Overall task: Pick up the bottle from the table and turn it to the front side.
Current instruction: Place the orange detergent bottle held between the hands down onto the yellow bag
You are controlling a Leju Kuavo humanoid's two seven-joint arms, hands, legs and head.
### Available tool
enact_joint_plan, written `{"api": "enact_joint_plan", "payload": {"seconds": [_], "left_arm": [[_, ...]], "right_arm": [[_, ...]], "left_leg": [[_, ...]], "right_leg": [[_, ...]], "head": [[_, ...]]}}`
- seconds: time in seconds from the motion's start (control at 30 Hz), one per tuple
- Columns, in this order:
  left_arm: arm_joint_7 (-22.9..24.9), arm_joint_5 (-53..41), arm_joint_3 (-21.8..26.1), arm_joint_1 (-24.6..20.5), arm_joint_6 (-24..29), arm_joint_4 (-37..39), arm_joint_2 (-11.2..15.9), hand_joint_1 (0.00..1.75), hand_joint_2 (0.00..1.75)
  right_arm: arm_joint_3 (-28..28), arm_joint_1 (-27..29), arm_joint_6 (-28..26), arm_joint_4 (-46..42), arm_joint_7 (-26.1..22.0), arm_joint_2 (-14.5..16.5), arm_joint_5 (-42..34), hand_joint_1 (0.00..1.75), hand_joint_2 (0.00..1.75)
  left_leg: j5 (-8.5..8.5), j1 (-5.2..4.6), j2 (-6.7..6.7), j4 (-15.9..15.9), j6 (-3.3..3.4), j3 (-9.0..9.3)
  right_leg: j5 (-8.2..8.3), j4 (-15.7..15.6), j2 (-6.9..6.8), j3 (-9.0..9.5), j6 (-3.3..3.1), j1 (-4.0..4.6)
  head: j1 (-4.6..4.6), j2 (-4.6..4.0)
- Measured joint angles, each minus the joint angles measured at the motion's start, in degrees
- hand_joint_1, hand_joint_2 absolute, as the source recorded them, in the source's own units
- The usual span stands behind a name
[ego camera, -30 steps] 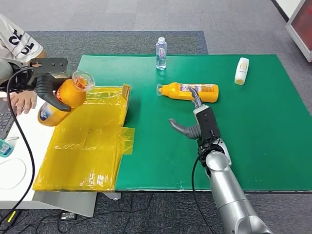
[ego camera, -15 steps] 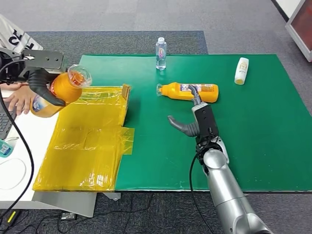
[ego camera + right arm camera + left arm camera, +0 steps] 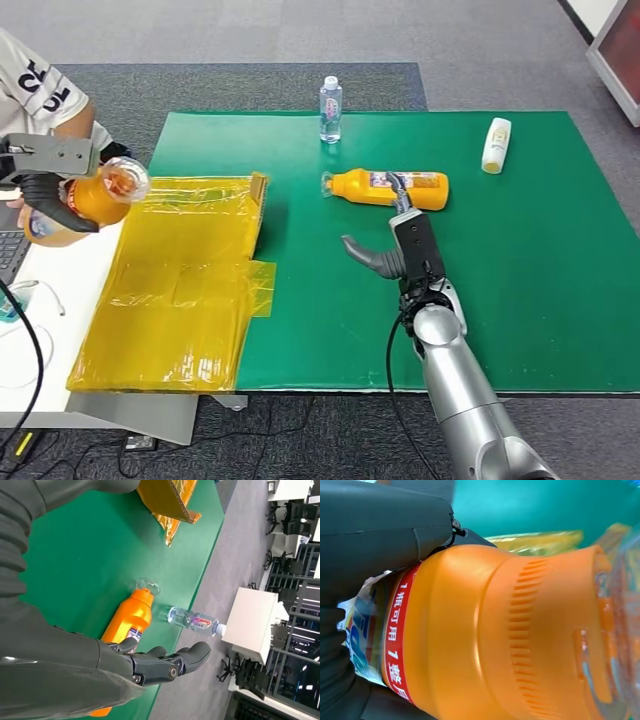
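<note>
Here, an orange bottle [image 3: 389, 188] is seen lying on its side on the green mat [image 3: 528, 280], a little right of centre in the upper half of the head view, its clear cap pointing left and its printed label facing partly up. It is judged to be a rigid plastic detergent-type bottle, fairly light if part empty, heavier toward the base, and smooth enough to slip or roll under a loose grip; the labelled mid-body, where the sides are widest, is judged the best place for a hold, rather than the narrow neck or the clear cap. The right hand [image 3: 396, 245] is held just below the bottle in the frame, fingers apart and thumb spread to the left, with nothing in it; its fingertips [image 3: 196, 655] are seen close to the bottle's label, though contact cannot be confirmed. A second orange bottle [image 3: 90, 200] is gripped around its body by the left hand [image 3: 45, 185] at the far left edge, above the white surface beside a yellow flattened carton [image 3: 181, 285]. A small clear water bottle [image 3: 330, 108] stands upright at the mat's top edge, and a white bottle [image 3: 496, 145] lies at upper right. A person's hand is partly visible behind the left hand.
</note>
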Motion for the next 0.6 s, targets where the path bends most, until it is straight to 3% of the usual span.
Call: {"api": "enact_joint_plan", "payload": {"seconds": [0.6], "left_arm": [[-2.8, -4.3, -0.3, 3.9, 1.9, 3.8, -0.3, 1.75, 1.75]], "right_arm": [[0.8, -0.3, 0.0, 0.2, 0.0, 0.3, 0.2, 0.00, 1.75]], "left_leg": [[0.00, 0.04, -0.01, 0.0, -0.03, -0.04]], "right_leg": [[-0.01, 0.0, -0.01, -0.04, -0.03, 0.04]], "head": [[-0.01, 0.00]]}}
